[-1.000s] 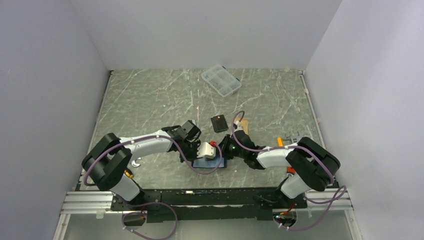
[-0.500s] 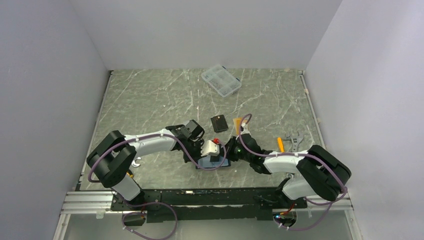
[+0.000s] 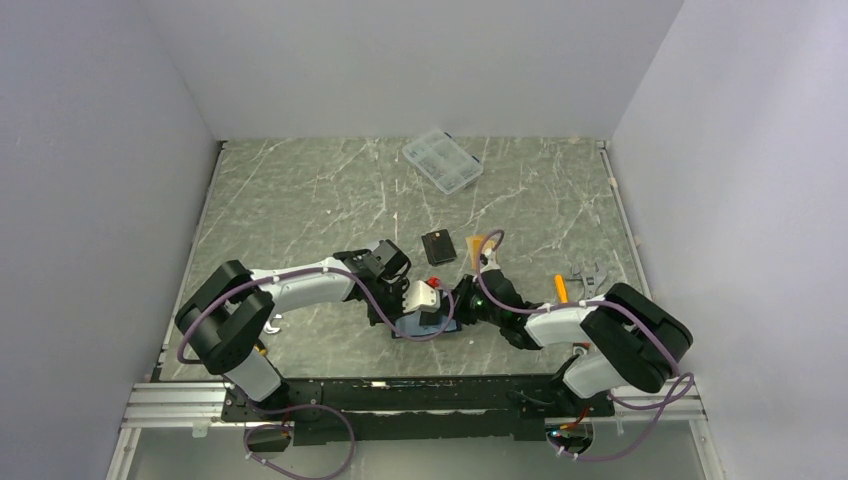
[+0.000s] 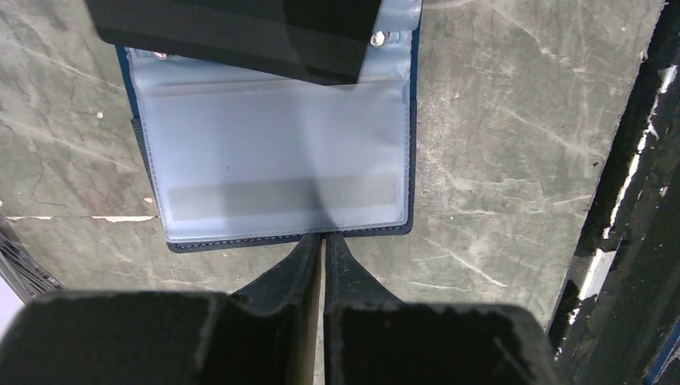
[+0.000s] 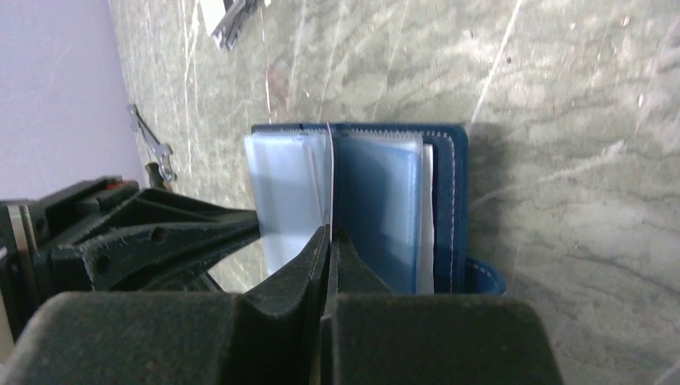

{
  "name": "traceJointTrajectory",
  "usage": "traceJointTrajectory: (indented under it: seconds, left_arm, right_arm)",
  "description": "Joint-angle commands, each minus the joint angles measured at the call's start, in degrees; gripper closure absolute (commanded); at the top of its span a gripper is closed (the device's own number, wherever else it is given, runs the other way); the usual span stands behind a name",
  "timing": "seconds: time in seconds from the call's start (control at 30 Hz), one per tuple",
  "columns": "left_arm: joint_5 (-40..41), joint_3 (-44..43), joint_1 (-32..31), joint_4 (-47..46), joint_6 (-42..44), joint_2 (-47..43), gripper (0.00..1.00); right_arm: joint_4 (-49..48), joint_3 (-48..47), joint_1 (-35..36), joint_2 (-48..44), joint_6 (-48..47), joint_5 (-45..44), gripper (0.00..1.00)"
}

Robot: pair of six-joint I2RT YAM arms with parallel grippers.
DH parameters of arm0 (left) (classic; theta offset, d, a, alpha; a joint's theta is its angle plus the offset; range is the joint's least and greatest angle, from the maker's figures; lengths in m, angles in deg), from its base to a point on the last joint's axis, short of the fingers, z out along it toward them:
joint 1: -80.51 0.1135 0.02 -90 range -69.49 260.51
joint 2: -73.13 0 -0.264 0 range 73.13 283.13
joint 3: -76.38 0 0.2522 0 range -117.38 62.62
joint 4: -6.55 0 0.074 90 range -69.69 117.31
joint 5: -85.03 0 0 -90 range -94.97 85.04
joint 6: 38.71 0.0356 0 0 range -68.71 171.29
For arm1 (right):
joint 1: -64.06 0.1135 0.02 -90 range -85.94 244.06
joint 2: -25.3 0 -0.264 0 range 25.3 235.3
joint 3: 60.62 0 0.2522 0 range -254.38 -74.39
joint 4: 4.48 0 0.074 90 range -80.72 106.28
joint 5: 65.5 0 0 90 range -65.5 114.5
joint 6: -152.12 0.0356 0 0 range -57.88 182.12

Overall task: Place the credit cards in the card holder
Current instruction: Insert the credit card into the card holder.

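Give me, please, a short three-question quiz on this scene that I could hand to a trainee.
1. True or false: the card holder lies folded shut.
2. What is the right gripper pinching? A) the wrench B) a clear sleeve of the card holder C) the compartment box
3. What colour is the loose card lying just beyond the holder in the top view?

Key: 1 false, it lies open. 2 B. 3 black.
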Motion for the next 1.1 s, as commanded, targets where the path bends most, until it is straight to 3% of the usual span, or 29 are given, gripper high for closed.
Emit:
traceJointTrajectory:
  seconds: [0.0,0.43,1.0,1.03,1.07]
  left_arm:
    - [-2.2,1.85,-1.8,3.28,-0.9,3.69,0.91]
    - [-1.97,1.4,-2.18,3.81,-1.01,4.01,0.94]
    - [-1.47,1.46,-2.36,3.72,-0.91,3.03,0.96]
    - [-1.51,1.57,-2.37,3.68,-0.95,2.78,0.96]
    - [-1.58,1.75,-2.29,3.34,-1.0,2.41,0.96]
  right_arm:
    - [-1.68,2.65,0.72,-0.65,0.47,1.33,1.0]
    - [-7.21,3.26,1.05,2.77,0.54,7.19,1.0]
    - [-2.35,-2.56,0.58,8.83,-1.58,10.02,1.0]
    - [-1.04,-2.79,0.8,8.37,-1.71,9.19,0.99]
    - [1.11,-3.08,1.06,7.65,-1.88,8.29,0.91]
